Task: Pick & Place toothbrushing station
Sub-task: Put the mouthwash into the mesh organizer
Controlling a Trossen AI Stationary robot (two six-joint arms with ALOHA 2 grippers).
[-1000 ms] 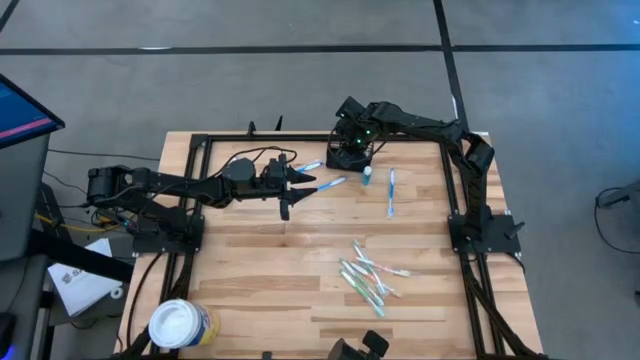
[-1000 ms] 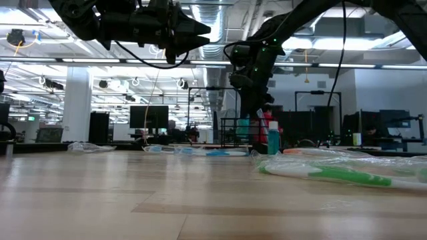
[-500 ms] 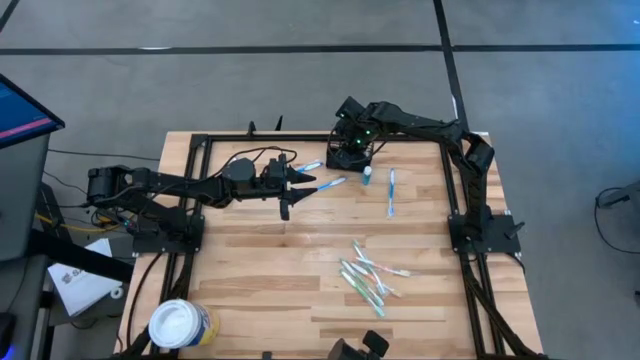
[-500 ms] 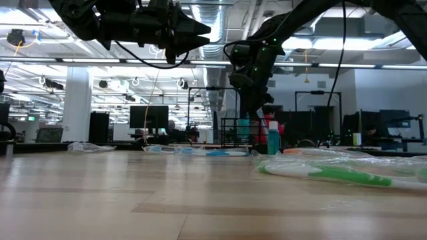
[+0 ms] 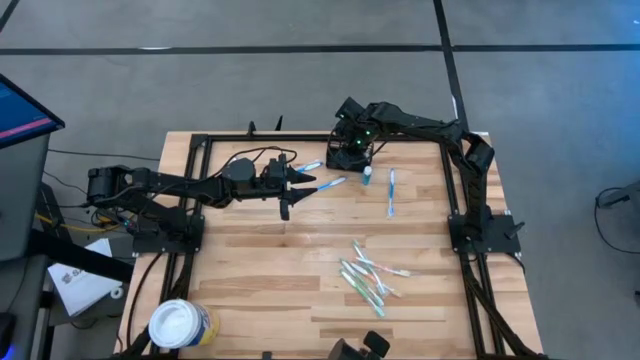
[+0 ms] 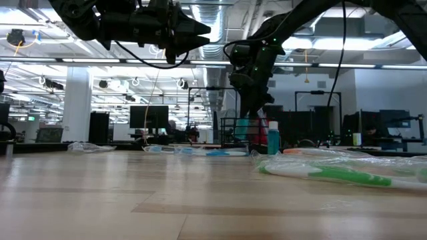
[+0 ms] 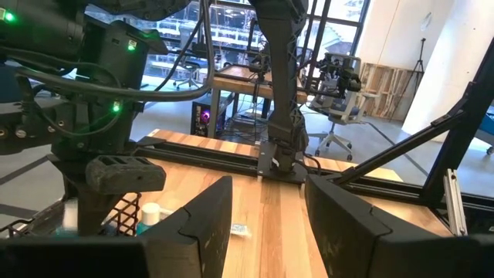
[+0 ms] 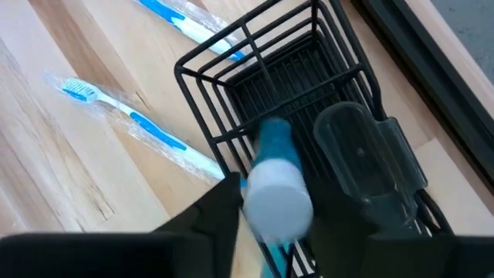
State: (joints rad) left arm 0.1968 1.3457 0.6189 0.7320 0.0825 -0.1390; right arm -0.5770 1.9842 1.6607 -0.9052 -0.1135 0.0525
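The toothbrushing station, a small black wire-mesh caddy [image 8: 270, 93], stands on the table's far middle [image 5: 343, 160]. My right gripper [image 8: 278, 220] hangs right over it, pointing down, shut on a blue tube with a white cap [image 8: 272, 166]. A grey translucent piece [image 8: 356, 150] sits in a caddy compartment. My left gripper [image 5: 300, 185] is open and empty, held level well above the table left of the caddy; its wrist view [image 7: 266, 224] looks at the caddy [image 7: 116, 220] and the right arm. My right gripper pinches the tube's white cap end [image 8: 276, 202] between its two fingers, coming from above and pointing down. The tube stands nearly upright, cap up. Its blue lower end [image 8: 270, 139] reaches down into a caddy compartment.
Wrapped toothbrushes lie near the caddy [image 5: 335, 182] [image 5: 391, 192], and a pile of several lies at the near right [image 5: 368, 275]. A small blue bottle [image 5: 367, 175] stands right of the caddy. A round white tub [image 5: 178, 325] stands at the near left corner.
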